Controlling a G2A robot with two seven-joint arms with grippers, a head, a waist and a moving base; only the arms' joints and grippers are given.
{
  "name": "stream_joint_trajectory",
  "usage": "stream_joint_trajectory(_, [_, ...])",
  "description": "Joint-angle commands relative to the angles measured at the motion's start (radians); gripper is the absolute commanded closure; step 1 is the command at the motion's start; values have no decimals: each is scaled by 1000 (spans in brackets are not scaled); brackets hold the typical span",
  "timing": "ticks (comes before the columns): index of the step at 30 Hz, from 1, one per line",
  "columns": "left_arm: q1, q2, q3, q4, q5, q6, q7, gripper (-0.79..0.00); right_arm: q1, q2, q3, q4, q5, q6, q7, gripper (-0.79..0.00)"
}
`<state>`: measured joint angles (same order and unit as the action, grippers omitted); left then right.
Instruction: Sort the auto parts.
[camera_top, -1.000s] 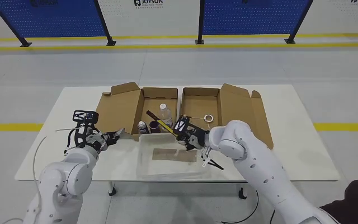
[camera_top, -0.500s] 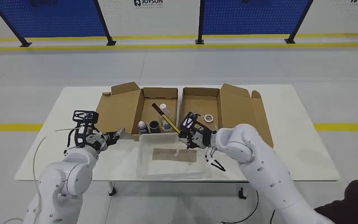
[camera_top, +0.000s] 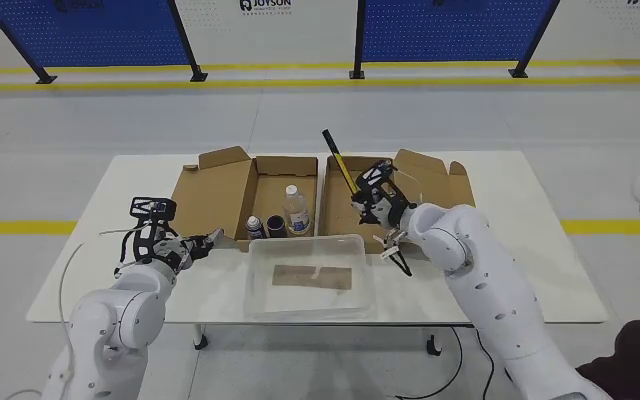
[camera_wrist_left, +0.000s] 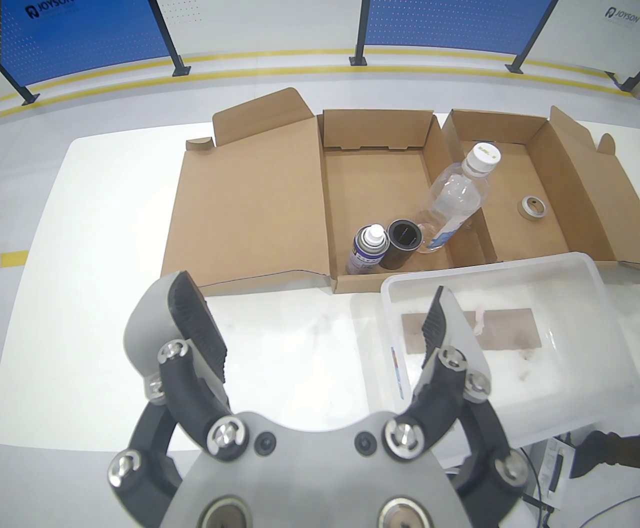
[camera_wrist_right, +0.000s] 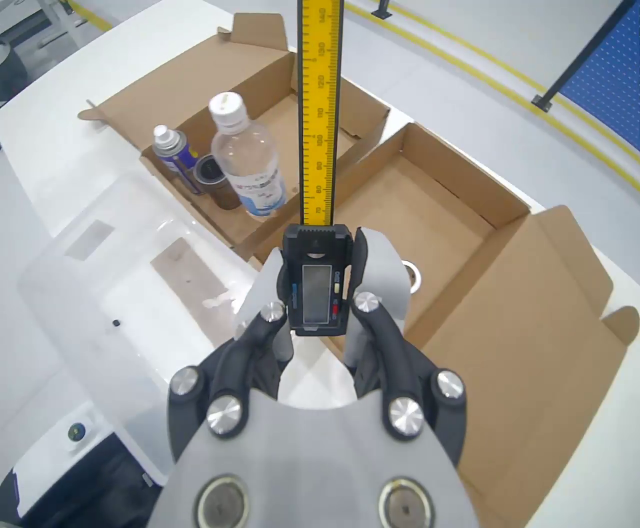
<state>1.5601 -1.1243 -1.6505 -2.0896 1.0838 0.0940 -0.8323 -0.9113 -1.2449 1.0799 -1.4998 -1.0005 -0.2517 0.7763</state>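
Yellow caliper (camera_wrist_right: 317, 150), pinched in the right jaws, hangs above the right box (camera_wrist_right: 440, 210); lowering it inside looks the next move. Left jaws hover spread over the table (camera_wrist_left: 100, 210).

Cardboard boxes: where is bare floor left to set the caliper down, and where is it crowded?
Best for the caliper: the ring's box, bare apart from the ring. The other box is bare toward its far wall; its near end is crowded by the spray can, black cylinder and bottle.
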Motion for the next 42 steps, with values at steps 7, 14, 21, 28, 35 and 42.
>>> stream_joint_trajectory(7, [0,0,0,0,0,0,0,-785,64,-8,26,227,76,11,-42,0])
stream_joint_trajectory(14, [0,0,0,0,0,0,0,-785,127,-34,-28,408,142,17,-84,0])
stream_joint_trajectory(21, [0,0,0,0,0,0,0,-785,190,-66,-87,569,204,-15,-116,0])
stream_joint_trajectory(28, [0,0,0,0,0,0,0,-785,250,-93,-134,706,235,-81,-123,-200])
stream_joint_trajectory(35, [0,0,0,0,0,0,0,-785,282,-111,-164,775,238,-118,-145,-209])
stream_joint_trajectory(42, [0,0,0,0,0,0,0,-785,294,-117,-170,810,246,-168,-157,-336])
